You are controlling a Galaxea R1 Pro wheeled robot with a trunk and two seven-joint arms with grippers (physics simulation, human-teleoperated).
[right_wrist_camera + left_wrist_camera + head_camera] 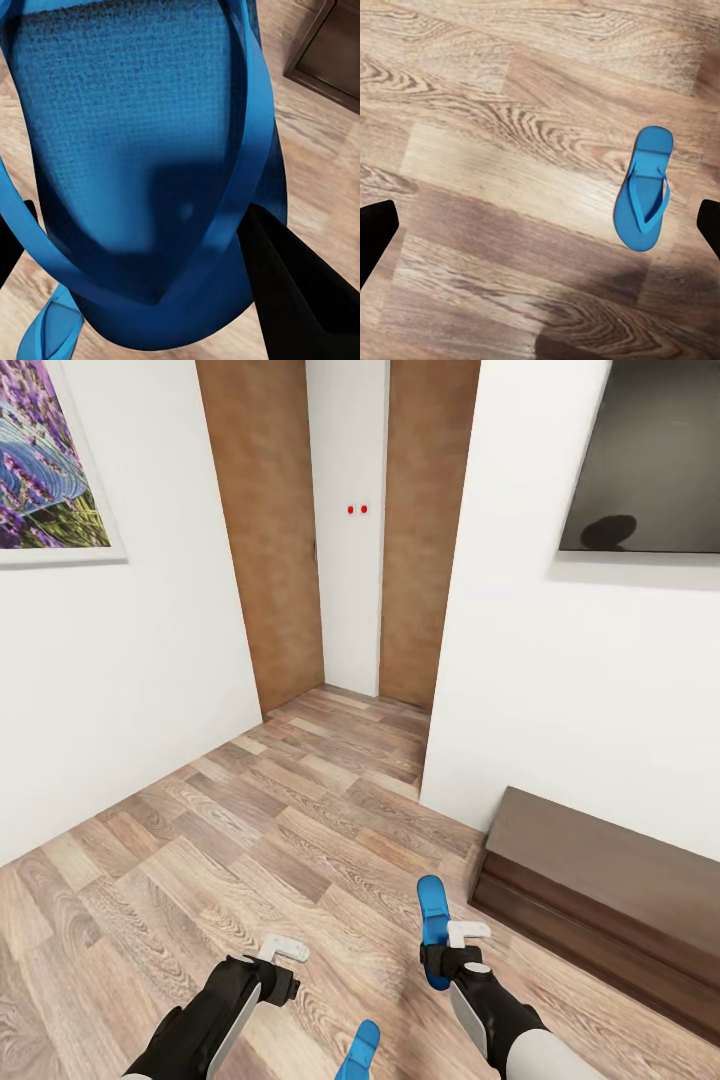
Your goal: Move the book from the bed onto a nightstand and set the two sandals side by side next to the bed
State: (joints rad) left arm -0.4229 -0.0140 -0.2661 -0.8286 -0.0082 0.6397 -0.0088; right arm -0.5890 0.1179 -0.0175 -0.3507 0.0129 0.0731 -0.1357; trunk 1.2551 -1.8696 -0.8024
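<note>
Wood-plank floor filled the bedroom's open middle, with a long dark bench at four o'clock. At five o'clock the right gripper pinched one blue sandal by its sole, carried clear of the planks. The other sandal lay flat at six o'clock, beneath the left gripper, whose jaws were spread. With so slight a hold, the carried sandal could slip loose during travel.
</note>
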